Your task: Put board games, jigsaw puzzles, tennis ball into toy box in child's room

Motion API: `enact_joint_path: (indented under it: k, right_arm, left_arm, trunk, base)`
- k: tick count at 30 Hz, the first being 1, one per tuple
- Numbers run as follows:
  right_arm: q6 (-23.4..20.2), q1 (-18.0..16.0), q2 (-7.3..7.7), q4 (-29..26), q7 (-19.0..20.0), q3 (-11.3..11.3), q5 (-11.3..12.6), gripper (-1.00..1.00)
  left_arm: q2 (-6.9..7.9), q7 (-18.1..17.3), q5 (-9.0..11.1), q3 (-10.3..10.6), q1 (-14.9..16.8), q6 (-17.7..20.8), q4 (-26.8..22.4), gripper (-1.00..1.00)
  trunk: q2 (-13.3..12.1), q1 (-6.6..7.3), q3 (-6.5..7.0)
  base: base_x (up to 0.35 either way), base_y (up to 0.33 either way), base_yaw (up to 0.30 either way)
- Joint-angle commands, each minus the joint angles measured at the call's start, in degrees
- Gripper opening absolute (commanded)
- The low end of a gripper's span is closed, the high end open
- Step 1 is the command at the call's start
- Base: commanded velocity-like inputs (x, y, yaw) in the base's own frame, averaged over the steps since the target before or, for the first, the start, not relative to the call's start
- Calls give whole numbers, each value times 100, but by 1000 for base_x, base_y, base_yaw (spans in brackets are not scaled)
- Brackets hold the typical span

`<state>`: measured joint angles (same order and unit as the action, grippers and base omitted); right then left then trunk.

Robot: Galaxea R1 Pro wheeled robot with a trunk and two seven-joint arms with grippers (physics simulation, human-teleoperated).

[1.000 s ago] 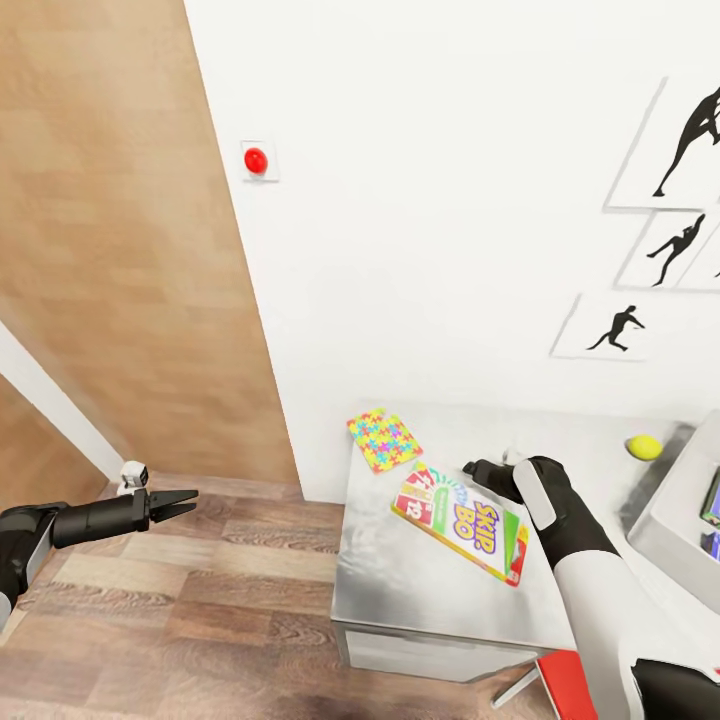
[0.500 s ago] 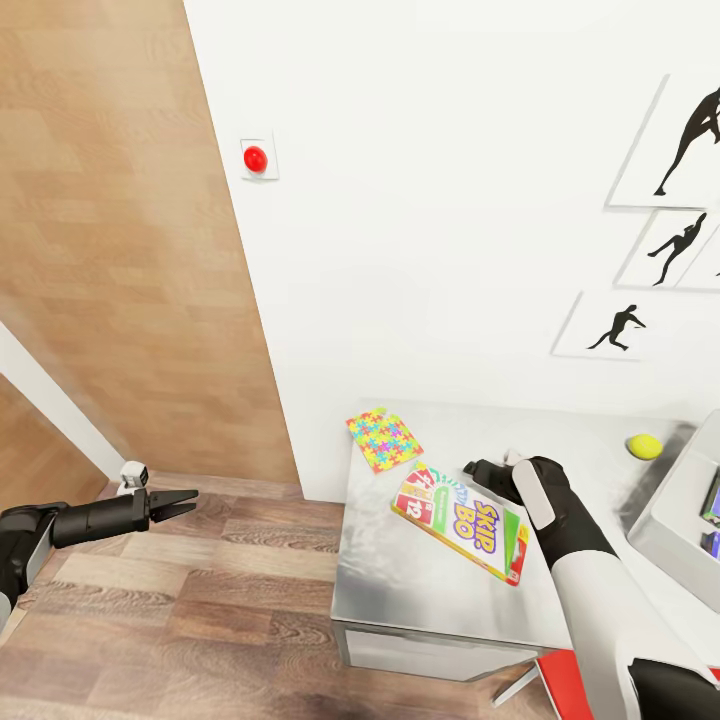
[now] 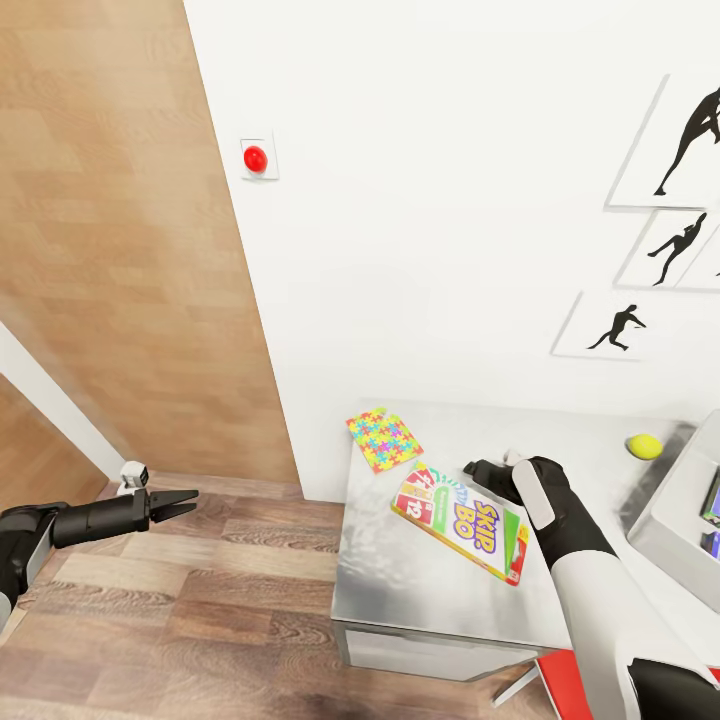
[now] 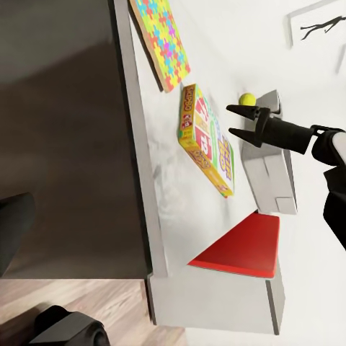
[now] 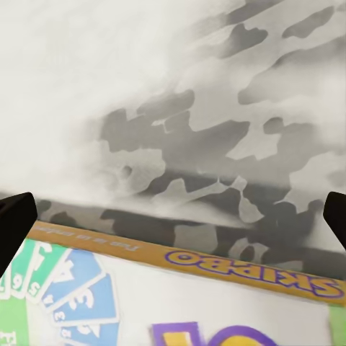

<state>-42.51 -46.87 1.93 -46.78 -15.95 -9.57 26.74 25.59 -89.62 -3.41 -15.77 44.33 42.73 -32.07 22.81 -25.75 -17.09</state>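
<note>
Head cam high, looking down; wrist cams share SKIP-BO box (image 3: 462, 523); right very close.

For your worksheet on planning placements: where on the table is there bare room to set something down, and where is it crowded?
Bare patches on the table: the near corner in front of the SKIP-BO box, and between the right gripper and the tennis ball. Crowded: the far corner around the jigsaw puzzle.

On the table (image 3: 420, 590) the puzzle box (image 3: 384, 438) lies near the wall, the game box (image 3: 462, 520) in front of it. To the right are the ball (image 3: 644, 446) and the bin (image 3: 680, 525).
</note>
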Motion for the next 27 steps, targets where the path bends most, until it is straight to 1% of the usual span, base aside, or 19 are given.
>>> enact_joint_path:
  k: [1,20,27]
  right_arm:
    - [-17,-5,0,-7,-48,-1,62,100]
    - [-21,-6,-7,-7,-48,-3,68,100]
    - [-27,-7,-5,-7,-48,-2,68,100]
  left_arm:
    - [-2,-38,-37,-14,5,60,-3,100]
    - [-2,-38,-37,-14,5,60,-4,100]
    - [-2,-38,-37,-14,5,64,-4,100]
  trunk:
    - [11,-3,-11]
    - [11,-3,-12]
    - [11,-3,-41]
  base:
    - [0,0,0]
    - [0,25,0]
    - [0,9,0]
